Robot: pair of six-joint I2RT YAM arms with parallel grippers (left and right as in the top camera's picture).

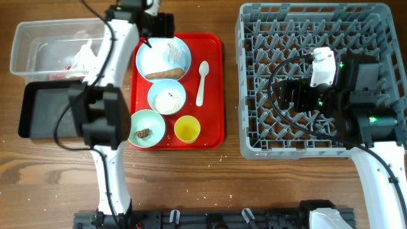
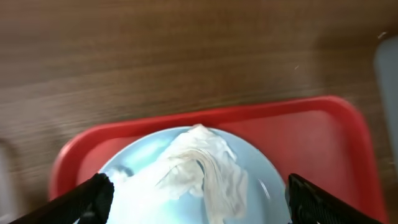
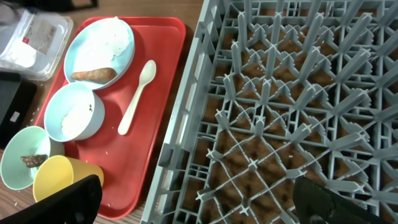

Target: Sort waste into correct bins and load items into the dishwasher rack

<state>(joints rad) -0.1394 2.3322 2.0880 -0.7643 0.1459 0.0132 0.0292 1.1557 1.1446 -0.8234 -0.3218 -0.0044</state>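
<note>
On the red tray, the pale blue plate [image 1: 152, 60] holds the carrot-like stick [image 1: 164, 74] and crumpled white paper [image 2: 205, 165]. My left gripper [image 2: 199, 199] is open over the plate's far side, its fingers on either side of the paper. Below the plate are the small bowl [image 1: 167, 97] with rice, the mint-green bowl [image 1: 147, 128] with the brown chunk [image 1: 144, 133], the yellow cup [image 1: 187, 129] and the white spoon [image 1: 201, 81]. My right gripper [image 3: 202, 202] is open and empty above the grey rack [image 1: 254, 76].
The clear tub [image 1: 38, 44] at far left holds white paper and a red scrap [image 1: 67, 68]. The black tray [image 1: 44, 111] lies just in front of it. The red tray [image 1: 213, 95] lies between the bins and the rack.
</note>
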